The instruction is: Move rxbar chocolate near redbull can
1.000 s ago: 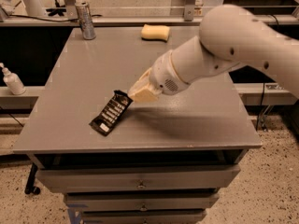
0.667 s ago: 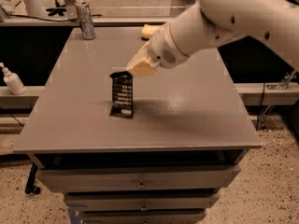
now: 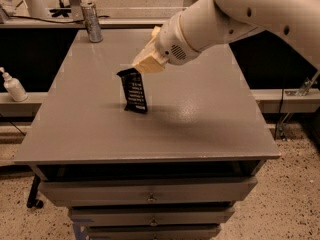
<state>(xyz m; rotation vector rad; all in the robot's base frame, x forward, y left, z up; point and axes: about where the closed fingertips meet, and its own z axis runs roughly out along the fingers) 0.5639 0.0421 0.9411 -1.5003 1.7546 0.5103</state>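
Note:
The rxbar chocolate (image 3: 134,90), a black wrapper with white lettering, hangs nearly upright over the middle-left of the grey table (image 3: 200,114). My gripper (image 3: 141,67), with tan fingers, is shut on the bar's top end. The bar's lower end is at or just above the tabletop, with its shadow beside it. The redbull can (image 3: 91,16), slim and silvery, stands upright at the table's back-left corner, well beyond the bar and apart from it.
A white pump bottle (image 3: 13,86) stands on a low shelf left of the table. My white arm (image 3: 240,14) reaches in from the upper right over the table's back. Drawers (image 3: 150,196) sit under the tabletop.
The bar has gone from lying flat near the front left to hanging upright from my gripper. My gripper has carried it up and toward the back of the table.

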